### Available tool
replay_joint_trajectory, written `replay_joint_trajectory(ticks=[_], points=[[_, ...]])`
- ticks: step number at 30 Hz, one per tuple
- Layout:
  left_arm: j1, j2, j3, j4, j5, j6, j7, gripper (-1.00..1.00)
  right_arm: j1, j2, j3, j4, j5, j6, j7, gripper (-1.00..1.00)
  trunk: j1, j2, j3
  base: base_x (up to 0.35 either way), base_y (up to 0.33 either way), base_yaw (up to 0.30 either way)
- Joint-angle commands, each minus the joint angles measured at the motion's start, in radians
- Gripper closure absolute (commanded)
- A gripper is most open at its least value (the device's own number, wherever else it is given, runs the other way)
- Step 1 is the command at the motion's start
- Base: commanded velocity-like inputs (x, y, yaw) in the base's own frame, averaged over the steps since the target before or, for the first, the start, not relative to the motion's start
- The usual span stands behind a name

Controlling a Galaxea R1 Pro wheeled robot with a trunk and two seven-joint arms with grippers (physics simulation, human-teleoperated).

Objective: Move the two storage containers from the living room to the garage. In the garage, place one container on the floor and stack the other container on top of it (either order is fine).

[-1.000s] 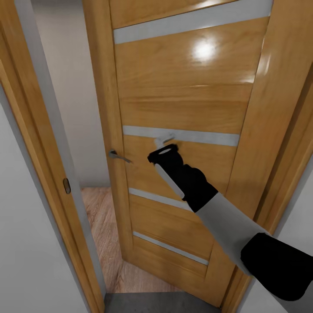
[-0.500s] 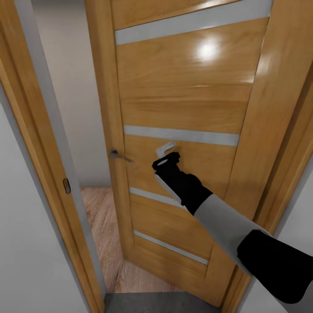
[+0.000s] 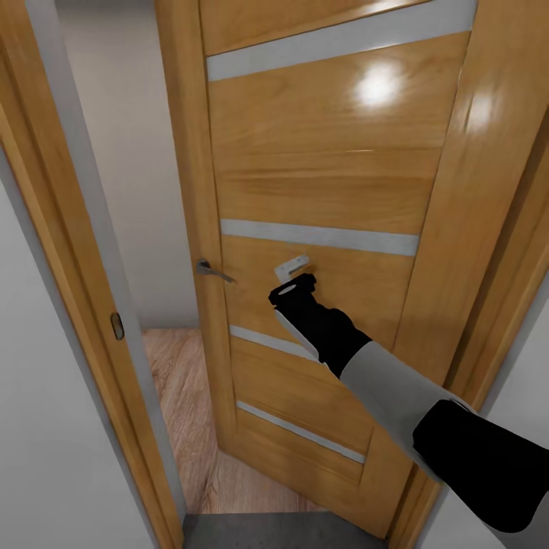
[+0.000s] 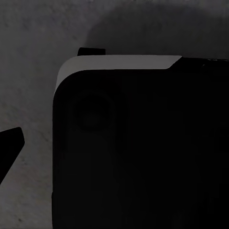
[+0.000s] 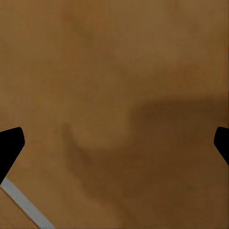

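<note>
Up close, a light wooden door with frosted glass strips (image 3: 320, 175) fills most of the head view, standing ajar. Through the gap at the left of the frame, a pale wall and a strip of light wood plank flooring (image 3: 179, 396) show beyond it. A grey metal lever handle (image 3: 212, 270) sits at the door's left edge, mid-frame. At the bottom edge lies a band of dark grey concrete floor (image 3: 274, 531).

From the lower right, the right arm in black and grey reaches to the centre, its right gripper (image 3: 293, 268) at the door panel just below the second frosted strip; whether it touches the wood I cannot tell. In the right wrist view its black fingers (image 5: 10, 145) stand wide apart against the brown wood, with nothing between them.

Seen by the left wrist camera, a black body with a grey rim (image 4: 138, 143) hangs over speckled concrete, and one dark finger tip (image 4: 9, 145) shows at the edge; how those fingers stand cannot be told.

No writing or label can be read anywhere.
</note>
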Motion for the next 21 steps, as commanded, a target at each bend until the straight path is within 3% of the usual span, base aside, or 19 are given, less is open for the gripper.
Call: replay_joint_trajectory(ticks=[1,5,10,14,21], points=[[0.0,0.0,0.001,0.0,0.006,-0.002,-0.001,-1.0,-0.001,0.0,0.003,-0.014,-0.011,0.005,-0.009,-1.0,0.0,-0.001,-0.001,0.0,0.0,0.0],[0.0,0.0,0.001,0.0,0.006,-0.002,-0.001,-1.0,-0.001,0.0,0.011,-0.088,-0.013,0.02,-0.006,-1.0,0.0,-0.001,-0.001,0.0,0.0,0.0],[0.0,-0.001,0.001,-0.001,0.006,-0.002,-0.001,-1.0,-0.001,0.0,0.083,-0.117,-0.018,0.032,0.007,-1.0,0.0,-0.001,-0.001,0.0,0.0,0.0],[0.0,-0.002,0.001,-0.002,0.006,-0.002,-0.001,-1.0,-0.001,0.0,0.105,-0.064,-0.022,0.019,0.022,-1.0,0.0,-0.001,-0.001,0.0,0.0,0.0],[0.0,-0.002,0.001,-0.002,0.006,-0.002,-0.001,-1.0,-0.009,0.0,0.107,0.061,-0.024,-0.039,0.039,-1.0,0.0,-0.001,-0.001,0.0,0.0,0.0]])
